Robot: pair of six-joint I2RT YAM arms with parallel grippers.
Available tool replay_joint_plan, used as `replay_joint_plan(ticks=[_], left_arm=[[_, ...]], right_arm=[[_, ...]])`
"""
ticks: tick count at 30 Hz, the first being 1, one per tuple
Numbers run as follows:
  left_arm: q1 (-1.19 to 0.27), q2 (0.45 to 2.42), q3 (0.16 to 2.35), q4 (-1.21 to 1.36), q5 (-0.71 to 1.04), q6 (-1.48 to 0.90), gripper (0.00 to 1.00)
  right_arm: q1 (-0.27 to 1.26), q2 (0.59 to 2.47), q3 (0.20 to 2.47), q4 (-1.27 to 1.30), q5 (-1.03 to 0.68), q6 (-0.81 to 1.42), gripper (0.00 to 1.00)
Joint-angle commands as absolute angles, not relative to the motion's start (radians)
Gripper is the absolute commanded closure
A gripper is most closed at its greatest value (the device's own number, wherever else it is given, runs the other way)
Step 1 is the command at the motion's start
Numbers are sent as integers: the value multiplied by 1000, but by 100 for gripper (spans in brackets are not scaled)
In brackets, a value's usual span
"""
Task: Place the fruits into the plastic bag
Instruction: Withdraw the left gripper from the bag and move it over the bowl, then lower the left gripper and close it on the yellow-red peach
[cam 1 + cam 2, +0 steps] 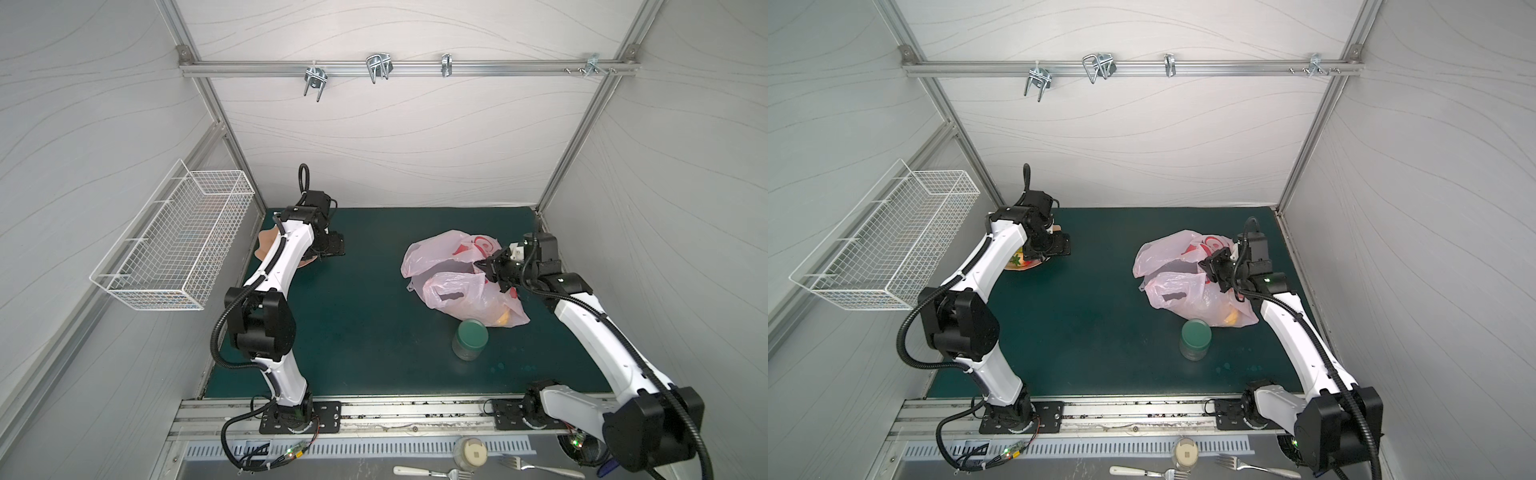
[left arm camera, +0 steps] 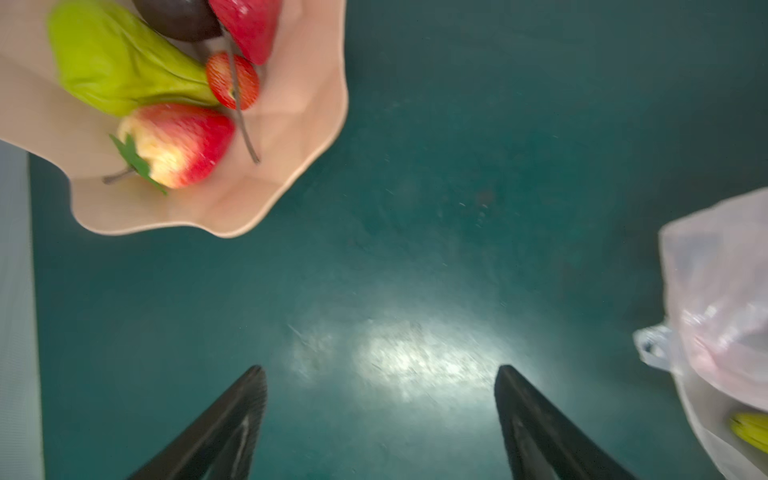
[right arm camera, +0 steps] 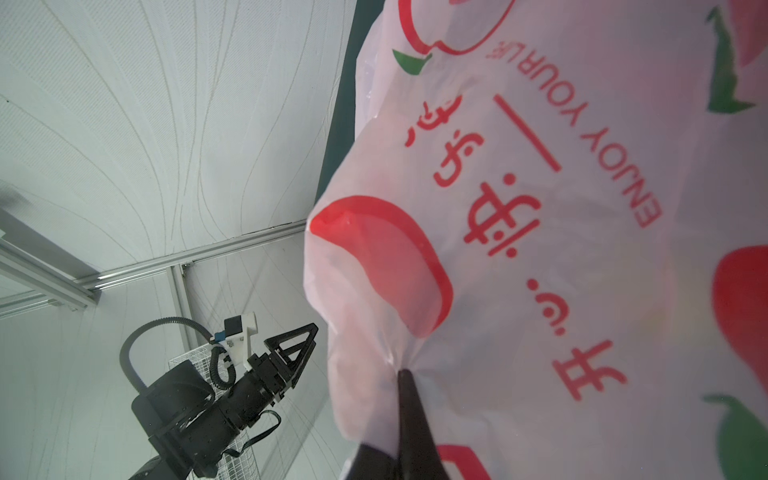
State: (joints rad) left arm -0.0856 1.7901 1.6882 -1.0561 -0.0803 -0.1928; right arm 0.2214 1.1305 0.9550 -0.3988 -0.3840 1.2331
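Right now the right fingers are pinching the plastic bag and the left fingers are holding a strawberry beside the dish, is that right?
Not quite. The left fingers hold nothing: the left wrist view shows them apart over bare mat, with the strawberries lying in the dish. The right fingers do pinch the plastic bag.

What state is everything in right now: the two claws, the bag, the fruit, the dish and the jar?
plastic bag, rumpled, one edge pinched up, yellow fruit inside
right gripper, shut on the bag's film
left gripper, open, empty, over the mat
dish, holding strawberries and other fruits
jar, upright, green lid on
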Motion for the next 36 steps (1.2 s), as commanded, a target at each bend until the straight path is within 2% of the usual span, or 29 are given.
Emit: replay_joint_plan(ticks=[1, 10, 15, 25, 36], left_arm=[[-53, 1855, 1768, -1024, -146, -151, 15], [34, 2051, 1948, -979, -213, -118, 19], [57, 2116, 1967, -891, -188, -110, 24], [75, 2260, 2055, -763, -120, -92, 24], [93, 2388, 2205, -751, -153, -50, 28]], right_arm=[[210, 1132, 948, -377, -399, 1249, 100], [193, 1127, 933, -383, -407, 1245, 100], [190, 1138, 928, -387, -408, 1239, 100], [189, 1183, 946, -390, -406, 1220, 100], [189, 1201, 946, -403, -394, 1215, 100]])
